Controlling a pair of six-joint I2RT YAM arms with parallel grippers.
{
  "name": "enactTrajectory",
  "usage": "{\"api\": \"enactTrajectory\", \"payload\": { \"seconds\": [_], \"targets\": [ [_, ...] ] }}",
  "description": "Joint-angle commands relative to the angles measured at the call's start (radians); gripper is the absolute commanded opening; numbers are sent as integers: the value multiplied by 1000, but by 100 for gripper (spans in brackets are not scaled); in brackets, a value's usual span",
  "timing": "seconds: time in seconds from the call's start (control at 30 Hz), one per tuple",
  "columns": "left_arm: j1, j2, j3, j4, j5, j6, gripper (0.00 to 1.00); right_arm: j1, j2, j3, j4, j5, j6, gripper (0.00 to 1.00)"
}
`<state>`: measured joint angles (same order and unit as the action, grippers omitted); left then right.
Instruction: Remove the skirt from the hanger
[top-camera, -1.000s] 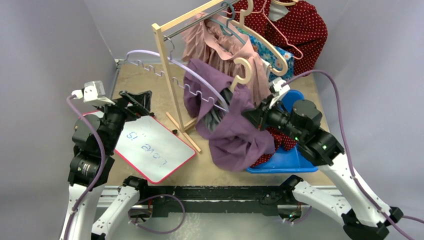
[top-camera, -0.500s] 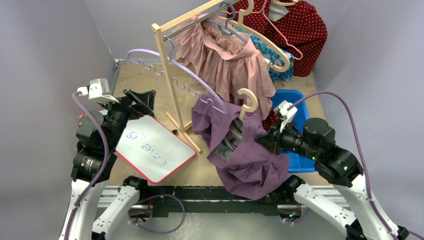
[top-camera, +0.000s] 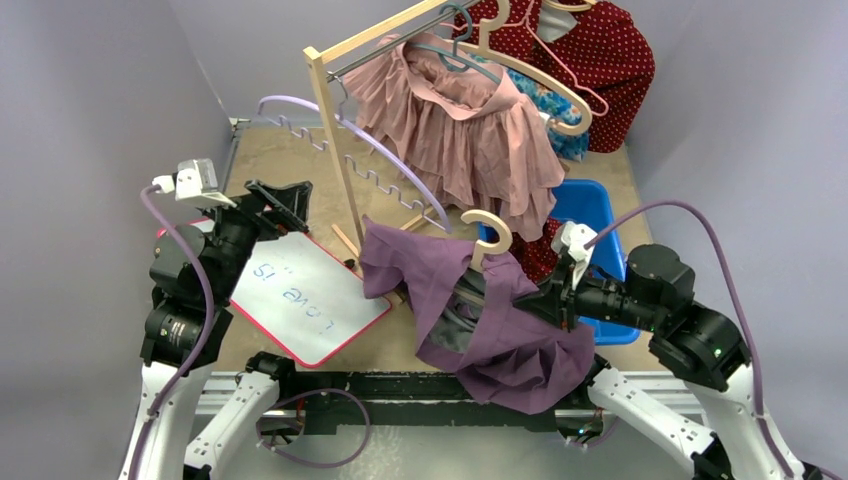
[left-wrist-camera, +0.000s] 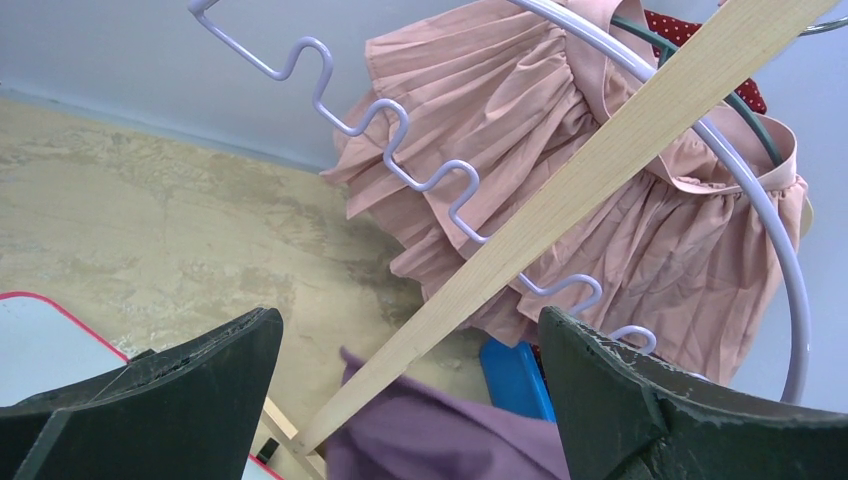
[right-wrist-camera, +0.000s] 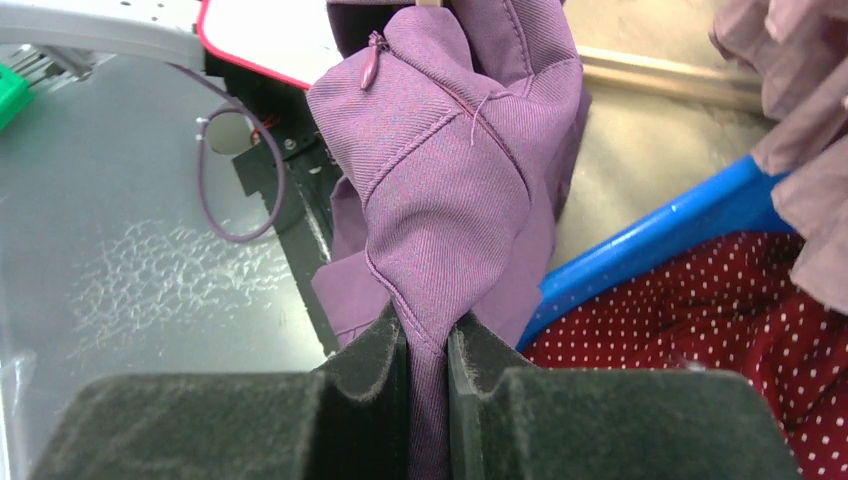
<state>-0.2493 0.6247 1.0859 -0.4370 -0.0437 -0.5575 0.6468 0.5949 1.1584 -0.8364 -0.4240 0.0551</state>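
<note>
Top external, left to right: left gripper (top-camera: 285, 198) spread wide, empty, over whiteboard (top-camera: 305, 295); purple skirt (top-camera: 510, 345), wooden hanger (top-camera: 487, 212) inside, off the rack (top-camera: 335, 130), pinched tight in right gripper (top-camera: 550, 295). Risk: hanger dragged along, snagging fabric.

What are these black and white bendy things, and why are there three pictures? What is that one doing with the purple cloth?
They are two robot arms. One picture looks down from above; the other two come from little cameras on each arm's wrist. The right tool is pinching a purple skirt that hangs on a wooden hanger, away from the clothes rack. The left tool is wide open, holding nothing. On the table lie a whiteboard and a blue bin with red dotted cloth inside. A pink skirt hangs on the rack.
</note>
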Motion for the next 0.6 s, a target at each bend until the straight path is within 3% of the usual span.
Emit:
{"api": "enactTrajectory", "payload": {
  "seconds": [0.0, 0.33, 0.57],
  "targets": [
    [-1, 5, 25, 36, 22, -7, 100, 1, 73, 96, 123, -149, -107, 0],
    [-1, -4, 53, -1, 9, 6, 100, 1, 294, 191, 330, -167, -168, 0],
    [-1, 3, 82, -26, 13, 15, 100, 56, 371, 263, 461, -82, -172, 0]
  ]
}}
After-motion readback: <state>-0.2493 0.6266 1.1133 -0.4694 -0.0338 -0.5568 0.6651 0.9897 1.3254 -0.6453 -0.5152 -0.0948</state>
